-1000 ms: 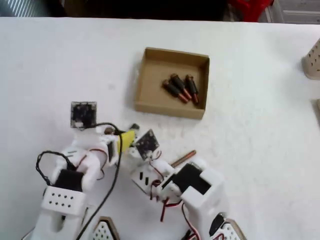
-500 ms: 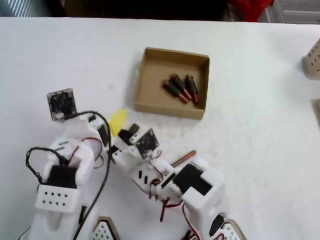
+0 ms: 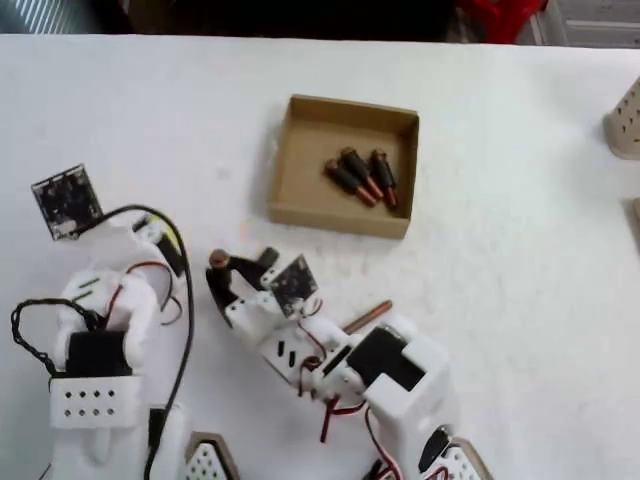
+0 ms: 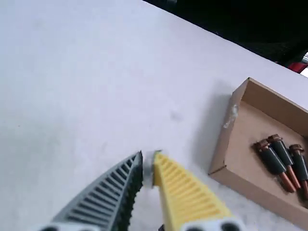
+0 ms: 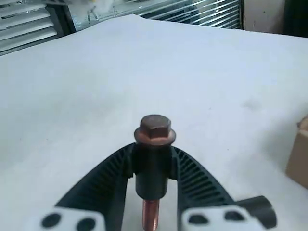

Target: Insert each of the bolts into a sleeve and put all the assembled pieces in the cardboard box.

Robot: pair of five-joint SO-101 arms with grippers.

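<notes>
My right gripper [image 3: 222, 276] is shut on a black sleeve [image 5: 151, 168] with a copper bolt [image 5: 154, 129] through it, head up, held left of the arm and below the cardboard box [image 3: 300, 160]. Three assembled pieces [image 3: 362, 176] lie inside the box, which also appears in the left wrist view [image 4: 250, 144]. A loose copper bolt [image 3: 367, 316] lies on the table against the right arm. My left gripper [image 4: 147, 166] hangs over bare table with its grey and yellow fingers together and nothing between them; the left arm [image 3: 110, 300] stands at the far left.
A pale perforated block [image 3: 624, 120] stands at the right edge of the white table [image 3: 500, 250]. The arms' bases sit at the near edge. Open table lies between the box and the grippers.
The left arm has let go of the piece and drawn back to the left, away from the right gripper. The right gripper keeps the sleeved bolt, now uncovered.
</notes>
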